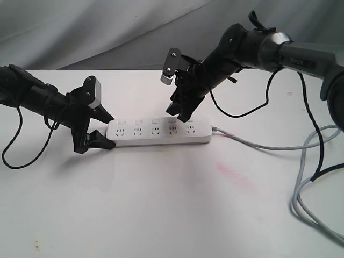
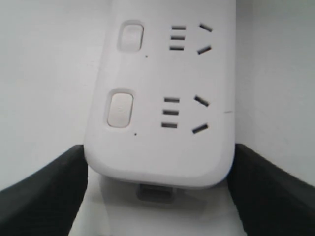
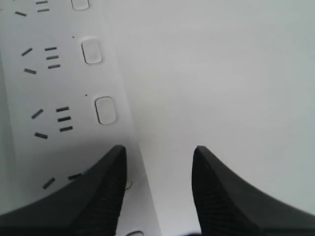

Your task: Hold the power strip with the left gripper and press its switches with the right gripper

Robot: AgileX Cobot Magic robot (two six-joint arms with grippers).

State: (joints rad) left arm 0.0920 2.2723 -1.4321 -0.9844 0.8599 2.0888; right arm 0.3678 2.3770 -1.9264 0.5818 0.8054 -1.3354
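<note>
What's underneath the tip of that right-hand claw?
The power strip on the white table. In the wrist view one finger of the right gripper covers part of a socket; the other hangs over the table. Whether it touches is hidden.

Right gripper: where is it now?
Exterior view, mid-frame: the right gripper is over the power strip's switch-side edge, near the fourth socket from the end the left gripper holds.

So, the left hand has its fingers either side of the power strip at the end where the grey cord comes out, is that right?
Not quite. The left hand is at the end of the power strip opposite the grey cord, which leaves from the far end. Its fingers do sit either side of the strip. The exterior view shows this.
</note>
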